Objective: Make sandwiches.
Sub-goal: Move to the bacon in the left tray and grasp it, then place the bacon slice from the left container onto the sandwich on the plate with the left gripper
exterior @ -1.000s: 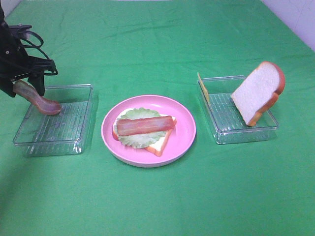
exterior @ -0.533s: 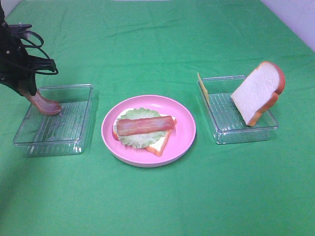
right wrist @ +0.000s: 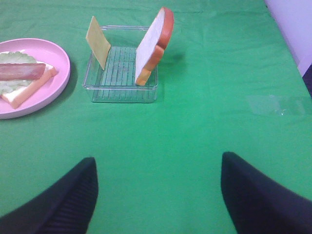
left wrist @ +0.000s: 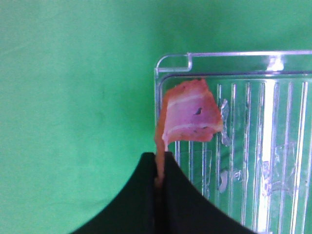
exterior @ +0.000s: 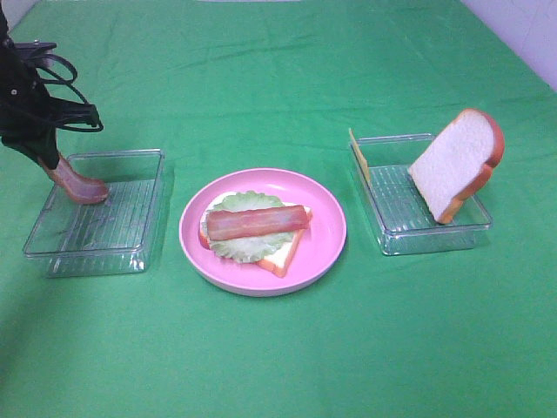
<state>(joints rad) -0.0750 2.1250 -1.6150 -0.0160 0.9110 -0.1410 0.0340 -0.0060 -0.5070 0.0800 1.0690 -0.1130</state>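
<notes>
On the round pink plate [exterior: 322, 244] lies the part-built sandwich [exterior: 254, 228]: a white bread slice, pale lettuce and one bacon strip on top; it also shows in the right wrist view [right wrist: 22, 78]. My left gripper [exterior: 48, 161] is shut on a second bacon strip [exterior: 80, 186] whose free end touches the left clear tray [exterior: 130, 252]; the left wrist view shows the strip [left wrist: 187, 112] pinched between my fingers [left wrist: 146, 195]. In the right clear tray [exterior: 396, 235] a bread slice [exterior: 457, 164] stands leaning and a thin yellow cheese slice [exterior: 359, 155] stands on edge. My right gripper [right wrist: 158, 195] is open above bare cloth.
A green cloth [exterior: 278, 357] covers the table. A pale wall edge [exterior: 522, 26] shows at the far right corner. The right tray with bread [right wrist: 152, 48] and cheese [right wrist: 99, 42] lies ahead of my right gripper.
My left gripper has closed on the bacon strip, its lower end still on the tray. The right arm has not moved.
</notes>
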